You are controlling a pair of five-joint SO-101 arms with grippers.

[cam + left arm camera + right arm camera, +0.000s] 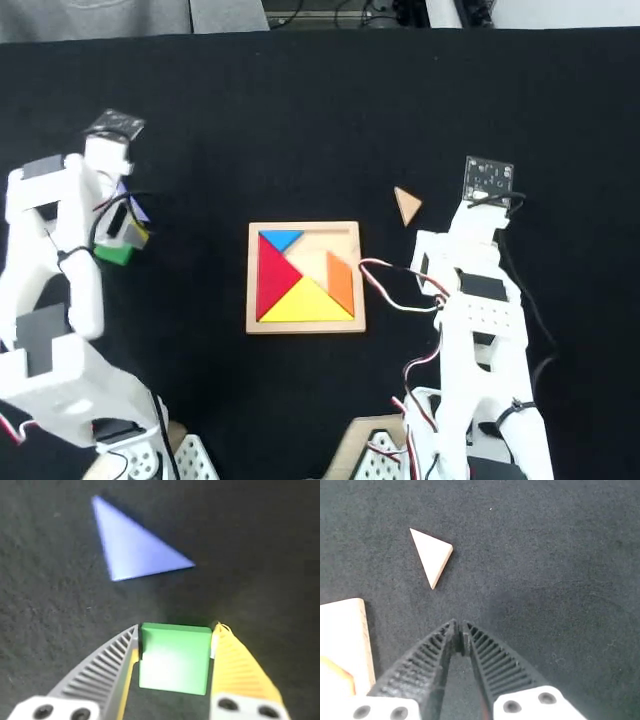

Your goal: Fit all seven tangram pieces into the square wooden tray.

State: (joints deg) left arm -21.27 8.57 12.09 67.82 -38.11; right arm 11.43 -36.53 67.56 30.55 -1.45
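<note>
well left of the tray [305,327], the left gripper [176,628] clasps the green square [174,660]; its wrist view reveals the purple triangle [132,550] lying just beyond. right of the tray, the right gripper [459,626] is pinched closed on nothing, near the pale wooden triangle [432,555]. the high view shows four coloured pieces [300,285] seated in the tray.

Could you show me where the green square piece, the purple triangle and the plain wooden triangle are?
green square piece [174,657], left wrist view, centre of its top face.
purple triangle piece [131,550], left wrist view, middle of its flat face.
plain wooden triangle [433,554], right wrist view, middle of its flat face.
</note>
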